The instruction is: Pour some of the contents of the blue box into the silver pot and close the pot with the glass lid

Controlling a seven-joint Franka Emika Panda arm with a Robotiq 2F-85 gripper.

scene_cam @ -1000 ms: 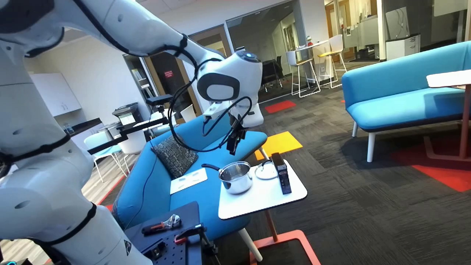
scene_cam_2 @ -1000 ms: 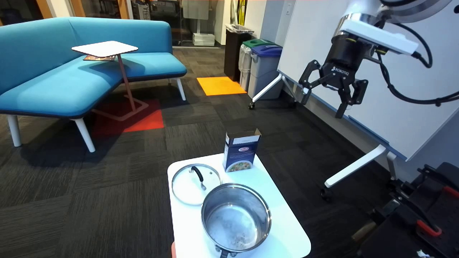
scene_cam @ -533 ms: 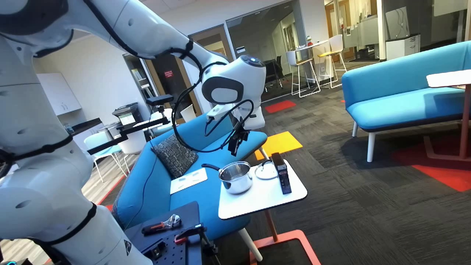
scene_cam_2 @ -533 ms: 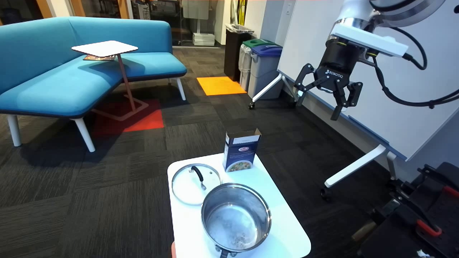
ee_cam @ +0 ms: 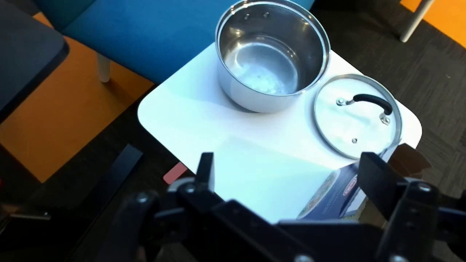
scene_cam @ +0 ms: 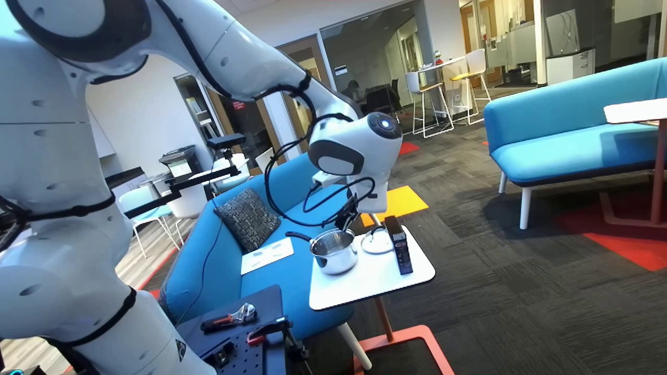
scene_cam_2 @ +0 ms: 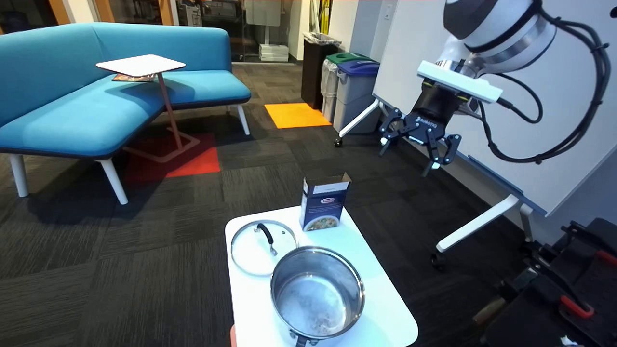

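The gripper (scene_cam_2: 406, 159) hangs in mid-air, jaws spread wide, well clear of the things below, and ROBOTIQ reads in pale letters across its black body. Down on the white, round-cornered counter (scene_cam_2: 385, 318) stands the blue box (scene_cam_2: 323, 206), upright, a narrow carton with its top flaps raised and brown cardboard showing. On the front, a red oval logo, its lettering too small to read for sure, then a printed picture of food beneath. Near it, flat on the counter, lies the glass lid (ee_cam: 360, 127): clear disc, metal rim, black arched handle on top. And just beside the lid, the silver pot (ee_cam: 267, 62), round, polished, mouth uncovered, light gleaming off its inside bottom! In an exterior view its dark handle sticks out past the counter's edge, and on a blue sofa (scene_cam: 297, 291) behind sits a dark, mottled cushion (scene_cam: 249, 220).
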